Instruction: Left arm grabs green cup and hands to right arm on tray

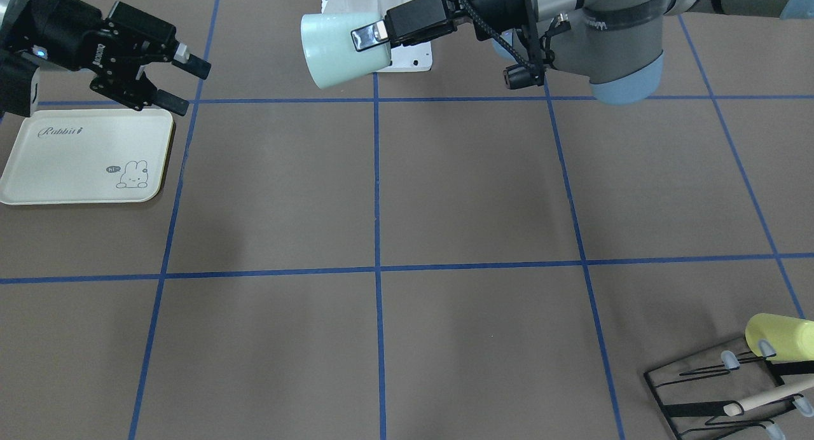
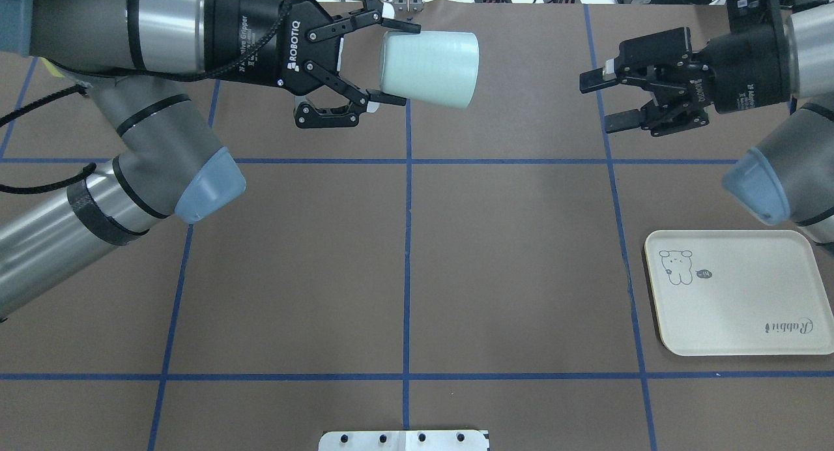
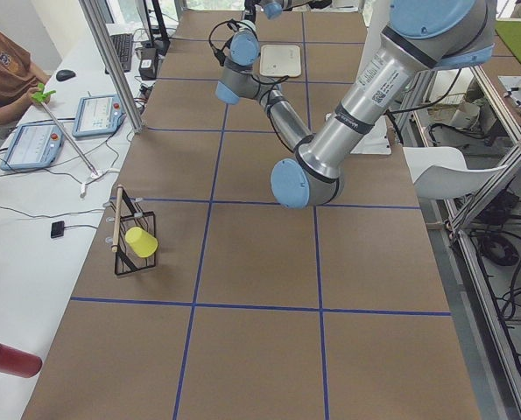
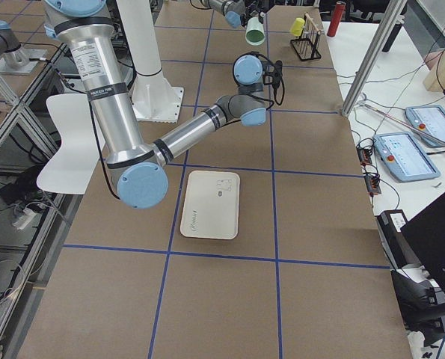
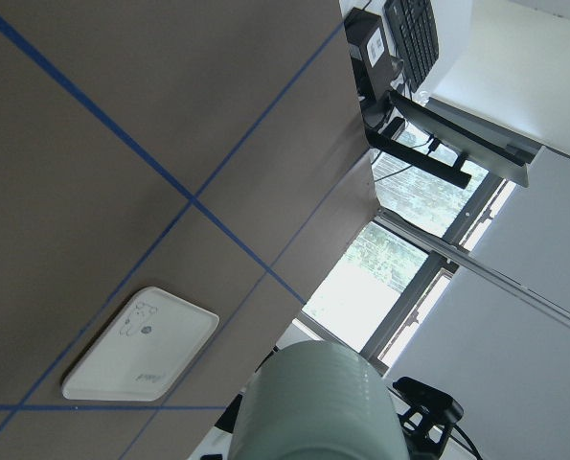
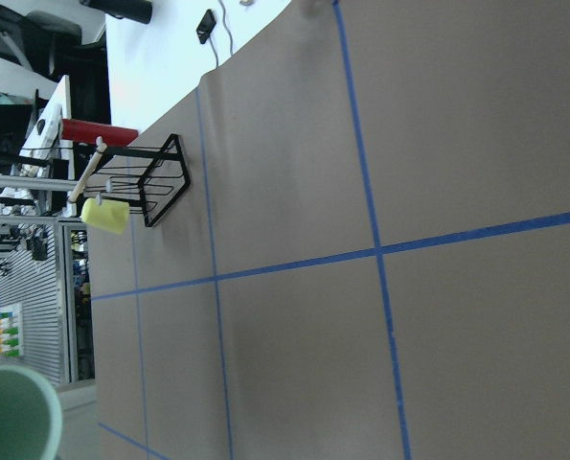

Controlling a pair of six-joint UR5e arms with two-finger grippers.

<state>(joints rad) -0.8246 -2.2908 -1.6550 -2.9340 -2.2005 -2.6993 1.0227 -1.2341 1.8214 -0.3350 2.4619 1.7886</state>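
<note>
Your left gripper (image 2: 397, 64) grips the green cup (image 2: 433, 70) aloft; right gripper (image 2: 603, 101) hangs spread and empty, well apart; handover and tray (image 2: 730, 320) placement, 2 steps, remain.

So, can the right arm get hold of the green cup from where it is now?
Probably yes. The right gripper is open and faces the green cup, which the left gripper holds sideways in the air by its base end, rim toward that open gripper. Only empty space lies between them.
</note>
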